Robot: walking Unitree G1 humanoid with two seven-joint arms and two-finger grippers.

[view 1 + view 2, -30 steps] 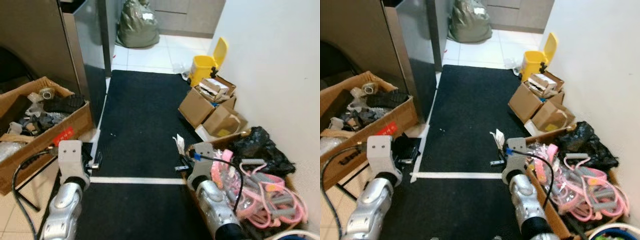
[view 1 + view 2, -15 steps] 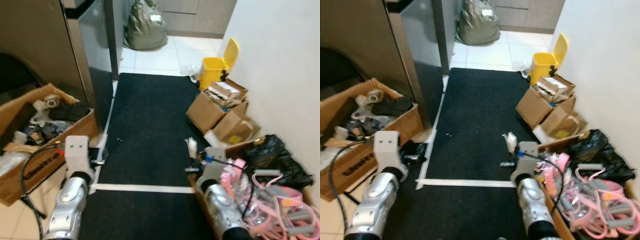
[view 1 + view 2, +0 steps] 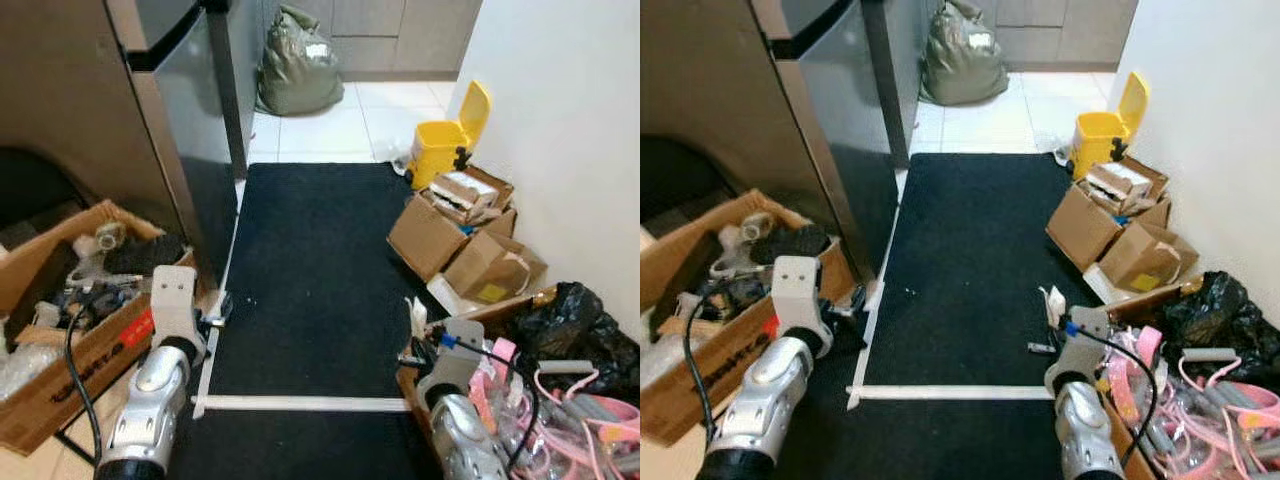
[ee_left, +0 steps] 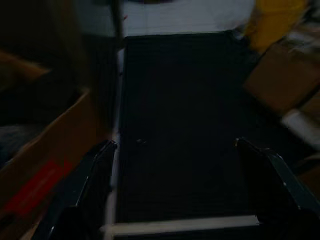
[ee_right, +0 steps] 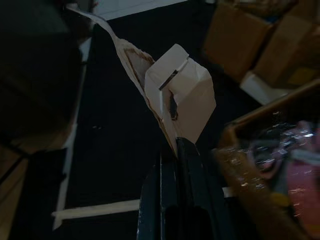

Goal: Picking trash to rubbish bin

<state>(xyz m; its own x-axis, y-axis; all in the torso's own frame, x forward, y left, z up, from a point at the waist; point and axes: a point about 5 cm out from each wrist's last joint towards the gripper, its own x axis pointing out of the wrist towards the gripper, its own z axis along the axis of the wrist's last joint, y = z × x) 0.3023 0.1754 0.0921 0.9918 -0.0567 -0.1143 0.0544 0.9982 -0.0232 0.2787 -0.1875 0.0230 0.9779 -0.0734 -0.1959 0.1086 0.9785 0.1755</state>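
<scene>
Right gripper was clamped on a crumpled paper scrap; left gripper hung wide open over the black mat.

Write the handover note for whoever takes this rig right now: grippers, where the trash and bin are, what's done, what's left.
Right gripper: shut on a crumpled white paper scrap, held low over the black mat, beside the box of pink cords.
Left gripper: open, holding nothing, out over the mat's left edge by the cardboard box of clutter.
Yellow rubbish bin: lid up, at the mat's far right corner by the wall, behind the small cardboard boxes.
Done: scrap is picked up.
Left: walk forward along the mat to the bin and drop the scrap in.
</scene>
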